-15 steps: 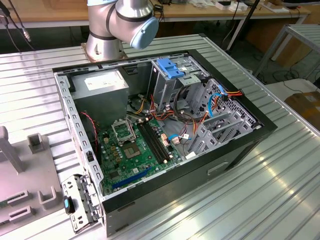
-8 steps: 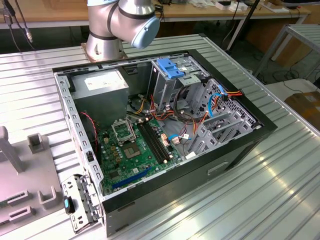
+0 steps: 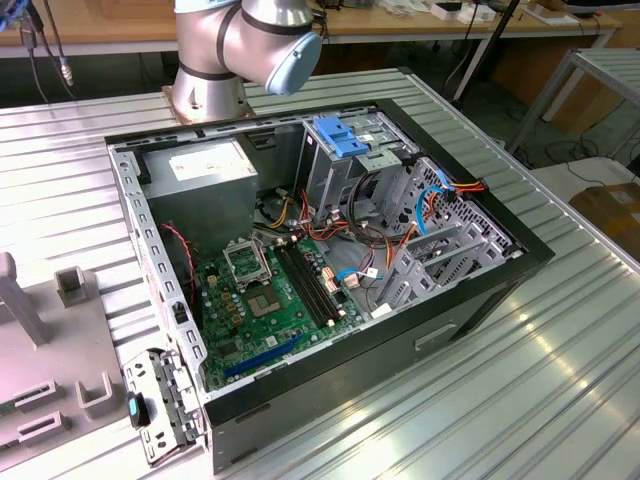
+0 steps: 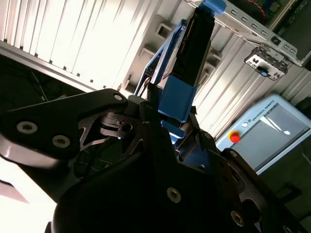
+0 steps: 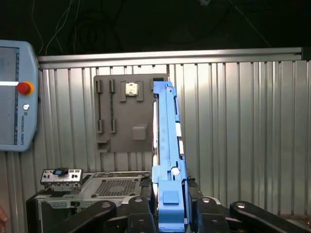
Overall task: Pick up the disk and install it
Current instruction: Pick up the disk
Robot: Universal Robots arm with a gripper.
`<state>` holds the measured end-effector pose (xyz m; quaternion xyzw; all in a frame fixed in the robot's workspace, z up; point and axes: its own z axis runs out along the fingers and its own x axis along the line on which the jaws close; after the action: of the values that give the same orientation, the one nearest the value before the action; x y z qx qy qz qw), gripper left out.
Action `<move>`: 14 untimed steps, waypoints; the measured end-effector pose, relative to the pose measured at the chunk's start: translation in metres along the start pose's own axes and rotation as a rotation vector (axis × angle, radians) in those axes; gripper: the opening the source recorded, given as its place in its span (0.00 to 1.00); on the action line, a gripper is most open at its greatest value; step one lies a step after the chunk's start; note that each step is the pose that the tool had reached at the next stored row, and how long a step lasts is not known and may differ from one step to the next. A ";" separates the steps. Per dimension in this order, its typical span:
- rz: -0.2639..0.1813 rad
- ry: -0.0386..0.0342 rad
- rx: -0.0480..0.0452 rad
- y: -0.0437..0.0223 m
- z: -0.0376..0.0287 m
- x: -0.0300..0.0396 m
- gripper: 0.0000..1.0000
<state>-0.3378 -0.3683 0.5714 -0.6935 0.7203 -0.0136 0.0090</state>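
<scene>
First wrist view: the pincer [image 5: 170, 216] pinches the disk [image 5: 166, 126] by one end, with a finger [image 5: 141, 213] pressed to each flat side. The disk juts out from the pincer edge-on, showing its blue-railed edge. It is held in the air over the ribbed metal counter [image 5: 243, 121], where a grey plate [image 5: 129, 114] with small fixtures lies. A pendant [image 5: 17, 97] with a red button sits off to one side, and the open case [image 5: 97, 194] is near the pincer. In the second wrist view the disk [image 4: 192, 48] shows its dark body between blue rails, clamped in the pincer [image 4: 172, 121]. In the exterior view the arm [image 3: 240, 45] rises behind the case [image 3: 480, 290], which lies open on the counter [image 3: 560, 380]. Inside are a green motherboard [image 3: 275, 300], a grey power supply [image 3: 205, 165] and a bare blue bracket [image 3: 340, 135] atop the drive bays.
</scene>
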 end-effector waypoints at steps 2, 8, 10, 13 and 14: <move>0.000 0.0000 0.0000 -0.0081 0.0003 -0.0003 0.37; 0.000 0.0000 0.0000 -0.0465 0.0015 -0.0017 0.37; 0.000 0.0000 0.0000 -0.0654 0.0021 -0.0025 0.37; 0.000 0.0000 0.0001 -0.0943 0.0030 -0.0035 0.37; 0.000 0.0001 0.0000 -0.1027 0.0032 -0.0039 0.37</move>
<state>-0.2349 -0.3682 0.5714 -0.6935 0.7203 -0.0136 0.0089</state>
